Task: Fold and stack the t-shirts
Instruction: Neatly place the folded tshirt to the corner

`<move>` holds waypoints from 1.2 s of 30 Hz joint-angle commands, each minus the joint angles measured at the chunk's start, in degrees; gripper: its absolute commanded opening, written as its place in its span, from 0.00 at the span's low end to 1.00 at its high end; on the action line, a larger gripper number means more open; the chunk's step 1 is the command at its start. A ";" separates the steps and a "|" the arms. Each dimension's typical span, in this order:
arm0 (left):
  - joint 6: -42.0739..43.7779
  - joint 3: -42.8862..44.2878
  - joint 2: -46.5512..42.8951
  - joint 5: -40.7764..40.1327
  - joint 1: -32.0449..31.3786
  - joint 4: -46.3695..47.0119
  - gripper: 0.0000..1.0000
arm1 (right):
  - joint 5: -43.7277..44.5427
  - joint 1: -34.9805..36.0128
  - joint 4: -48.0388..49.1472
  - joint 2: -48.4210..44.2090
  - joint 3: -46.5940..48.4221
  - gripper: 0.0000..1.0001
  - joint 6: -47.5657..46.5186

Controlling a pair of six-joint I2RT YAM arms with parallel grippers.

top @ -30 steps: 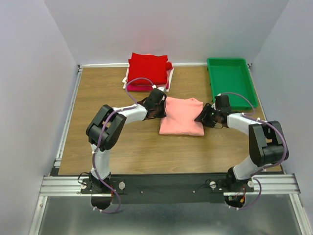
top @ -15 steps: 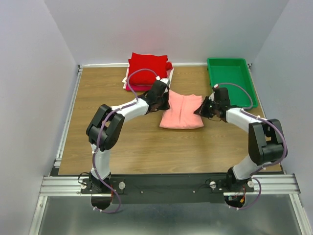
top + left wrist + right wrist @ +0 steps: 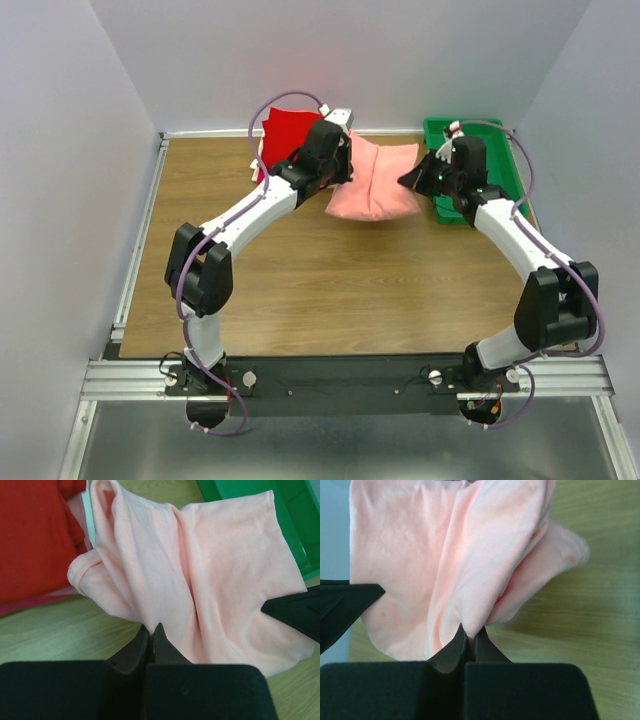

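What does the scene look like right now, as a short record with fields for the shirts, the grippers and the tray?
pink shirt: folded, pinched at both sides
left gripper: shut on pink shirt
right gripper: shut on pink shirt
red shirt: folded, at the far edge, left of pink shirt
tray: green, far right corner, right of pink shirt
table: wood

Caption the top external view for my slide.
Left hand and right hand hold the salmon-pink t-shirt slung between them, red t-shirt and green tray on either side.
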 commanded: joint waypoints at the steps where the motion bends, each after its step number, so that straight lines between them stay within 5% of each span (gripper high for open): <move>1: 4.23 7.72 -1.55 -5.88 -0.29 -4.79 0.00 | -3.30 0.33 -0.65 1.67 7.92 0.00 -0.93; 10: 10.91 20.80 2.48 -7.91 4.54 -6.55 0.00 | -8.57 1.82 -0.82 13.18 26.27 0.00 -0.84; 23: 19.87 28.98 9.96 -1.85 15.70 -1.20 0.00 | -11.74 8.24 -1.18 43.15 61.76 0.01 -0.67; 30: 23.31 32.67 15.67 -2.20 17.81 1.45 0.00 | -11.04 8.68 -1.00 53.27 70.49 0.00 -1.63; 36: 22.52 31.28 18.05 -1.76 20.36 1.80 0.00 | -11.65 8.60 -1.00 55.73 68.83 0.00 -0.41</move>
